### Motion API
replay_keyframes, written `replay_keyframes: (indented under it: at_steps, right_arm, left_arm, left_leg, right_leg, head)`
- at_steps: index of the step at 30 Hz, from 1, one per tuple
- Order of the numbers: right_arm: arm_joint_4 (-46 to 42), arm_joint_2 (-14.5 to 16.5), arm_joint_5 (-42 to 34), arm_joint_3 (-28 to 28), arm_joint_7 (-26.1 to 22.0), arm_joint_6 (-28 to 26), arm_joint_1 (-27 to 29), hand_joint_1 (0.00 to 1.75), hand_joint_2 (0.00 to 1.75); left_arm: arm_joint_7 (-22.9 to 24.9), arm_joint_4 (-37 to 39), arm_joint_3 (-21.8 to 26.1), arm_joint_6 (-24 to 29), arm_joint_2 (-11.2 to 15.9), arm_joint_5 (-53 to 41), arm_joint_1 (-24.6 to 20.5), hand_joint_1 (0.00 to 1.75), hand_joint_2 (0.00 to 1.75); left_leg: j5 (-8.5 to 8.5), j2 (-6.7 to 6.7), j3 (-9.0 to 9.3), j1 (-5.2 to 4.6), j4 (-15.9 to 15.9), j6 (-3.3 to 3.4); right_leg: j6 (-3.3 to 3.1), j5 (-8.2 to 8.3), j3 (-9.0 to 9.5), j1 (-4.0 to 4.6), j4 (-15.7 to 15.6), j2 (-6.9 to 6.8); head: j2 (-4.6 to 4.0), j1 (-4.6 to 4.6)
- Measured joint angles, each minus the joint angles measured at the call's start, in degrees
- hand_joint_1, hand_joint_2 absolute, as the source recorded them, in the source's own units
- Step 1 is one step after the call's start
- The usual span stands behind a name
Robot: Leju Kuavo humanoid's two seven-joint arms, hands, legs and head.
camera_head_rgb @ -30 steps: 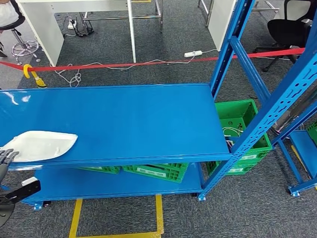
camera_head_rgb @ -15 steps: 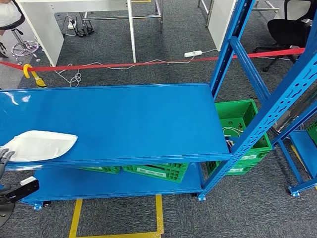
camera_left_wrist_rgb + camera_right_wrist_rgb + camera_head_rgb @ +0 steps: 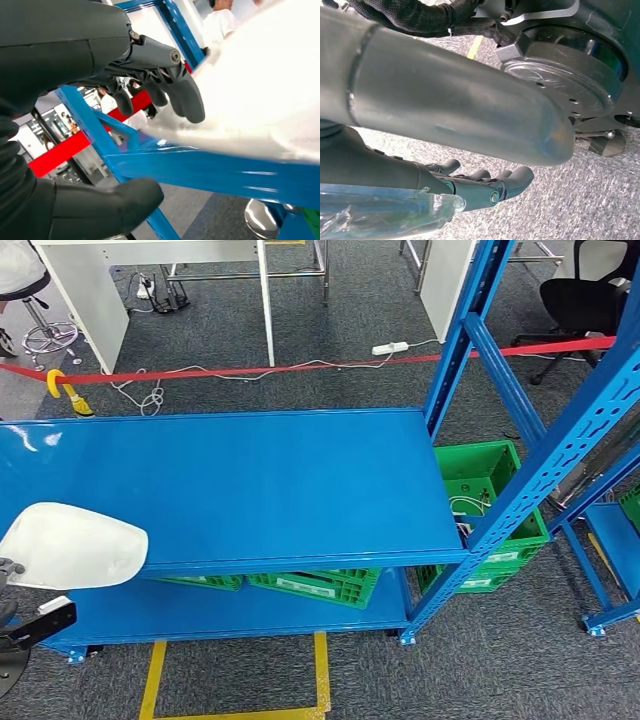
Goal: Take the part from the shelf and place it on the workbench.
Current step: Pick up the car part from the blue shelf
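While the white part [image 3: 75, 546] hangs over the front edge of the blue shelf [image 3: 249, 490], our left hand [image 3: 9, 570] grips its end; our right hand [image 3: 486, 187] hangs empty, fingers apart. Next we judge: lift clear, turn toward the workbench.

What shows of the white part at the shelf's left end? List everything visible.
The white part is a smooth, glossy, shell-like piece, rounded at its right end, and looks like plastic. It sits at the front left of the blue shelf, overhanging the front edge. The left hand touches its left end; the left wrist view shows dark fingers on it.
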Motion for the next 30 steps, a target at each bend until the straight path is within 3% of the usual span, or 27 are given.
replay_keyframes:
  at_steps: [4,5,27,28,30]
  right_arm:
    - [0.0,0.0,0.1,0.0,-0.2,0.0,0.0,0.0,0.0]
    - [0.0,0.0,0.1,0.0,-0.2,0.0,0.0,0.0,0.0]
    - [0.0,0.0,0.1,0.0,-1.1,0.0,0.0,0.0,0.0]
    - [0.0,0.0,0.1,0.0,-1.2,0.0,0.0,0.0,0.0]
    - [0.0,0.0,0.1,0.0,-1.4,-0.1,0.0,0.0,0.0]
  left_arm:
    - [0.3,0.0,0.2,0.2,0.0,-0.5,0.0,1.64,1.75]
    - [0.4,0.0,0.3,0.3,0.0,-0.6,0.1,1.71,1.75]
    - [1.8,0.0,1.4,1.1,-1.0,-1.6,0.4,1.75,1.75]
    - [2.0,0.0,1.6,1.2,-1.1,-1.6,0.4,1.46,1.75]
    - [2.2,0.0,1.9,1.4,-1.3,-1.7,0.6,0.58,1.75]
  left_leg:
    - [0.0,0.0,0.0,0.0,0.0,0.0]
    - [0.0,0.0,0.0,0.0,0.0,0.0]
    - [0.01,0.0,0.0,0.0,0.0,-0.01]
    - [0.01,0.0,0.0,0.0,0.0,-0.01]
    - [0.01,0.0,0.0,0.0,0.0,-0.01]
  right_leg:
    - [0.0,0.0,0.0,0.0,0.0,0.0]
    - [0.0,0.0,0.0,0.0,0.0,0.0]
    - [0.0,0.0,0.0,0.0,0.0,-0.01]
    - [0.0,0.0,0.0,0.0,0.0,-0.01]
    - [0.0,0.0,0.0,0.0,0.0,-0.01]
  head:
    - [0.0,0.0]
    - [0.0,0.0]
    - [0.0,-0.01]
    - [0.0,-0.01]
    - [0.0,-0.01]
